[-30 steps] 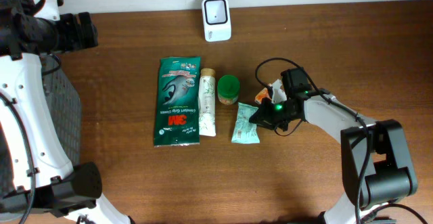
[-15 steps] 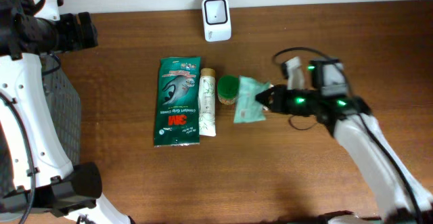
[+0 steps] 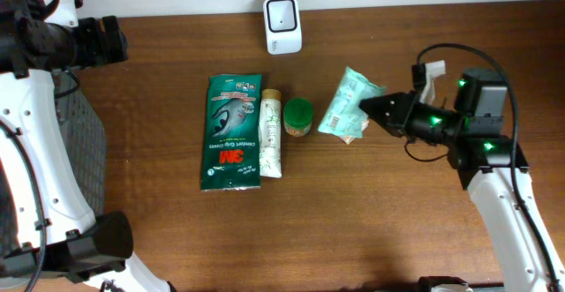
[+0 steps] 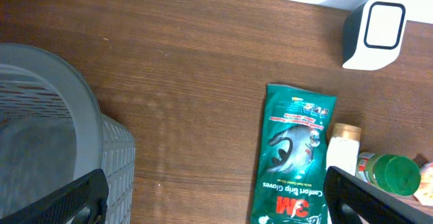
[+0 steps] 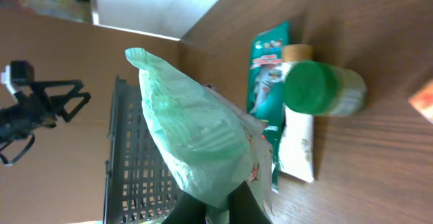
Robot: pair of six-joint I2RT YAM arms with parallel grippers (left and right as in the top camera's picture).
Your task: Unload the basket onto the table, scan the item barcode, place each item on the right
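The right gripper [image 3: 365, 109] is clamped shut on one end of the pale green packet [image 3: 349, 102] and has lifted it off the desk [image 3: 353, 221]. A second ago the packet lay flat just right of the jar [image 3: 297, 116], with the gripper down on it. Now it hangs in the air, tilted, further right of the jar and nearer the back edge. The arm has pulled up and swung out toward the right side. In the right wrist view the packet stands up from between the closed fingers, clear of everything below.

That means the pick is done – the item is in hand, and what is left is the presenting. The scanner [image 3: 282, 12] sits at the back edge, well to the packet's left, so the packet probably has to travel back and left to face its window. A barcode shows on the packet's upward face in the overhead view, so that face must turn toward the scanner.

The rest has not moved: the glove pack [image 3: 232, 131] and the tube [image 3: 270, 133] lie side by side left of the jar. The left gripper [image 4: 215, 183] hangs wide open and empty above the back left corner, near the basket [image 4: 81, 95] – it takes no part here.
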